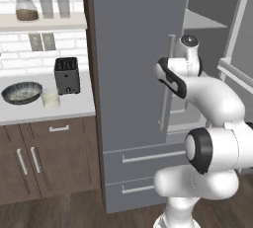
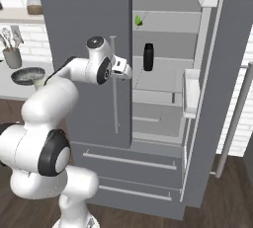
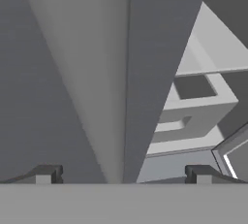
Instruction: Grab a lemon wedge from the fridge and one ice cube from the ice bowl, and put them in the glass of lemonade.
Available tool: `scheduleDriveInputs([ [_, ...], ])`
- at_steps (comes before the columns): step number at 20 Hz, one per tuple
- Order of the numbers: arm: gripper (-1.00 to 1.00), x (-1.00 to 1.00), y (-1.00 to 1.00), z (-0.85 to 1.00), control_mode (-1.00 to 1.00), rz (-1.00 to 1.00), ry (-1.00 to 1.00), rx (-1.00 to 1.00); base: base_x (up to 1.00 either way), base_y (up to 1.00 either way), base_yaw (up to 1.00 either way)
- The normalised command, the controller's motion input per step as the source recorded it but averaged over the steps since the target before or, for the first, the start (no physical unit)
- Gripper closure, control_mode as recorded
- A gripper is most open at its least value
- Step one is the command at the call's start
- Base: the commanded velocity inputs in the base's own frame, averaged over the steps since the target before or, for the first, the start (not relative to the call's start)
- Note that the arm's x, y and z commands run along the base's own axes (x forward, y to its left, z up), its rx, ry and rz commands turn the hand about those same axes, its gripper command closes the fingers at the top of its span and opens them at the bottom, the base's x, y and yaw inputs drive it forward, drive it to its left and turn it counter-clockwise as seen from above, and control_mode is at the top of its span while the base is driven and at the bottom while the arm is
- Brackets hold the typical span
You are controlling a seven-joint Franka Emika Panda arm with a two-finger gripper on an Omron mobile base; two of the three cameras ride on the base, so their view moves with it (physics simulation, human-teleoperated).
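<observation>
Yellow-green lemon wedge (image 2: 139,20) on right-view fridge (image 2: 84,49) shelf

The fridge (image 2: 84,34) runs off the top of both base views, and its open right door (image 2: 222,74) is clipped at the top and right. The lemon wedge (image 2: 139,20) is a tiny speck, shape hard to make out. The ice bowl (image 2: 27,76) is almost wholly in view beside the arm in the right base view; its contents are too small to tell.
</observation>
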Motion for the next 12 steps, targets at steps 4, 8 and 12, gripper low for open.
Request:
scheduleDriveInputs([
  [4, -1.00, 0.47, 0.00, -0.18, -1.00, 0.00, -0.05, 0.00, 0.00, 0.00, 0.00],
  [8, -1.00, 0.50, 0.01, -0.17, -1.00, 0.00, -0.03, 0.00, 0.00, 0.00, 0.00],
  [12, -1.00, 0.38, 0.03, -0.08, -1.00, 0.00, 0.00, 0.00, 0.00, 0.00, 0.00],
])
